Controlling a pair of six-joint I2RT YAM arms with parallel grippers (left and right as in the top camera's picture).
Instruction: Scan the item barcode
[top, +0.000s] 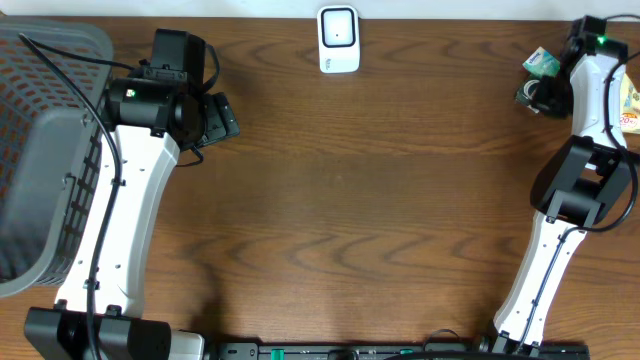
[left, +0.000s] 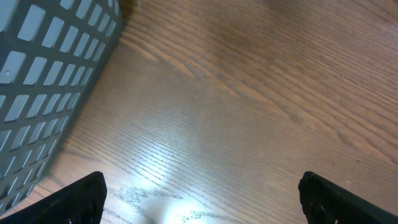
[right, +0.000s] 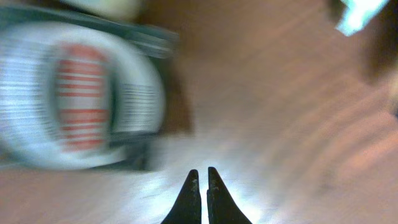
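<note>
The right gripper (right: 202, 173), jaws pressed together on nothing, sits at the upper right of the overhead frame and is the lower arm. The left gripper (left: 202, 186) stands wide apart beside the grey plastic mesh basket (left: 43, 93). In the right wrist view the white-and-red labelled pack (right: 81, 102) lies up-left of the fingertips, apparently untouched; blur hides its long axis.

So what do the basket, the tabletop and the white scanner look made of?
Basket: grey plastic, matte, judging by its moulded grid walls. Tabletop: brown wood or wood-look laminate; grain shows, slight sheen. Scanner: smooth white plastic, probably.
</note>
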